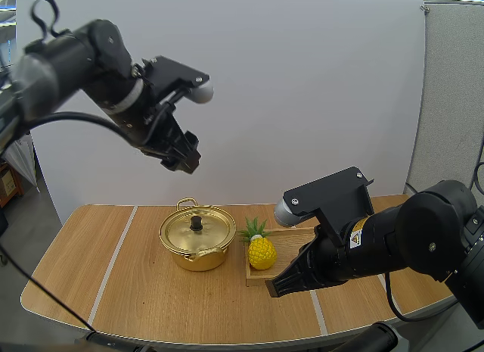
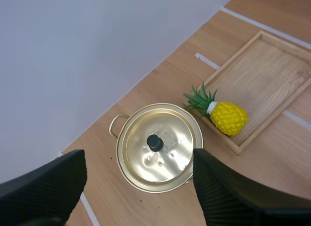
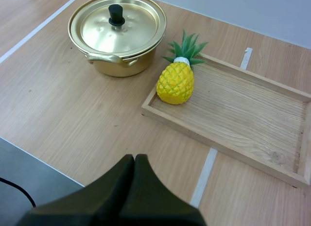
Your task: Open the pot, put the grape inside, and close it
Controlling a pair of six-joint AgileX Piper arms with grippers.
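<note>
Shiny gold pot (image 1: 198,258), upright, black-knobbed lid (image 1: 204,232) on; yellow, green-leafed pineapple (image 1: 262,253) just beside it, in tray (image 1: 292,243) corner.

my left gripper (image 1: 184,163) hangs high over the pot (image 1: 197,242), fingers spread, with open air straight down to the black knob (image 1: 196,223) on the lid. just beside the pot's right side a pineapple (image 1: 262,252) lies in the nearest end of the wooden tray (image 1: 295,242), leaving only a narrow gap there. bare table (image 1: 113,261) runs wide to the pot's left and front. my right gripper (image 1: 272,289), fingers pressed together, hangs well above the table by the tray's near edge.
</note>
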